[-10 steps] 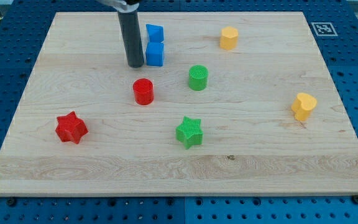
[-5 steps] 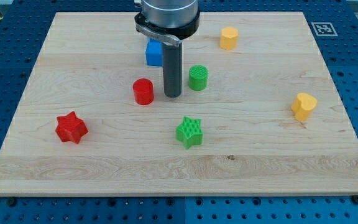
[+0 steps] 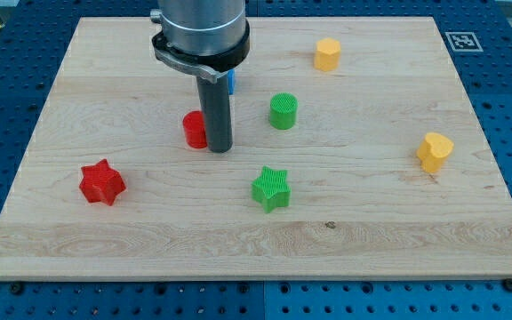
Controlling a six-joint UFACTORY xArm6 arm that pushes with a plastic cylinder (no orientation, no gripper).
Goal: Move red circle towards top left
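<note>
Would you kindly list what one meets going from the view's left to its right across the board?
Red star → red circle → my tip, touching the circle's right side → green star → green circle → yellow block → yellow heart.

The rod hides the red circle (image 3: 193, 130) partly (its right side) and most of a blue block (image 3: 231, 83).

My tip (image 3: 219, 148) touches the red circle (image 3: 194, 130) on its right, left of the green circle (image 3: 284, 111)

Bright, even light; sharp focus.
</note>
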